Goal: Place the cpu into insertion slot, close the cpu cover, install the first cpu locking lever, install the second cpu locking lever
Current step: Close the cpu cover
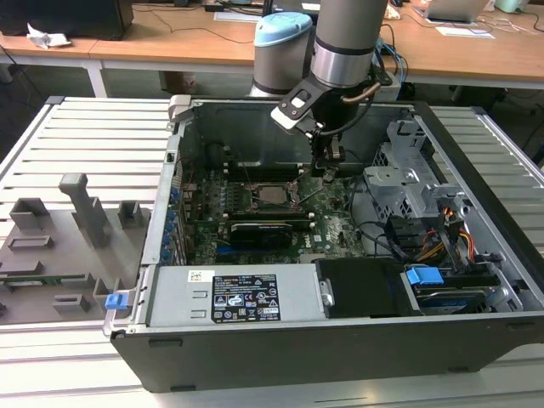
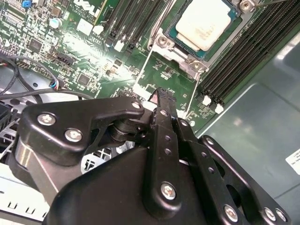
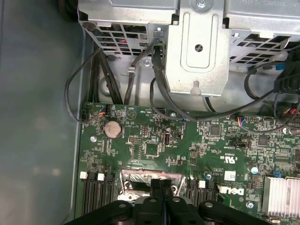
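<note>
The jaws are pressed shut with nothing between them. The gripper (image 2: 161, 93) hangs low over the green board (image 3: 187, 140), just to the exterior view's right of the slot (image 2: 164, 42). The chip (image 2: 204, 23) already lies flat in the slot. The tips are very close, so if they drop or slide sideways they may scratch the board or knock the chip crooked.

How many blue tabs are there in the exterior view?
2 blue tabs: one at the case front corner on the exterior view's left, one on the drive bay on the exterior view's right. Others may be hidden.
</note>
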You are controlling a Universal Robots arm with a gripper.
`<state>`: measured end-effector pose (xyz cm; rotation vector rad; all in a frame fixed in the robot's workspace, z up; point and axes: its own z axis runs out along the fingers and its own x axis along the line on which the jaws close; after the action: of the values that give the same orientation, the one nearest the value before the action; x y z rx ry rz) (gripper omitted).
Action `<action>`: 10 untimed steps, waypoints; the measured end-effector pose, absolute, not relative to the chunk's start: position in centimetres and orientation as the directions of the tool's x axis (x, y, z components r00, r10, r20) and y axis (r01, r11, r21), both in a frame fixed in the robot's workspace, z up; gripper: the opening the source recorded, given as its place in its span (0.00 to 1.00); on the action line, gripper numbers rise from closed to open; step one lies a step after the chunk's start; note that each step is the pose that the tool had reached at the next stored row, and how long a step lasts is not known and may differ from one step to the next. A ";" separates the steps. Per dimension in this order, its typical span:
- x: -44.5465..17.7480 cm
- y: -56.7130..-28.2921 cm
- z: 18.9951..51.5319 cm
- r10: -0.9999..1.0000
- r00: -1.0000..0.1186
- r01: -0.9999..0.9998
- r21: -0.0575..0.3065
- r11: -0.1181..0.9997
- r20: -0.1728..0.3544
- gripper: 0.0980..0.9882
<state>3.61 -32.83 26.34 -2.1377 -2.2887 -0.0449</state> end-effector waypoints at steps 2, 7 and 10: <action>3.7 -32.8 26.2 0.997 -0.071 0.997 0.014 0.070 0.026 0.01; 4.2 -32.7 26.1 0.997 -0.077 0.997 0.014 0.077 0.026 0.01; 4.3 -32.7 26.1 0.997 -0.077 0.997 0.014 0.077 0.026 0.01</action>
<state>4.29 -32.72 26.11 -2.1275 -2.2987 -0.0437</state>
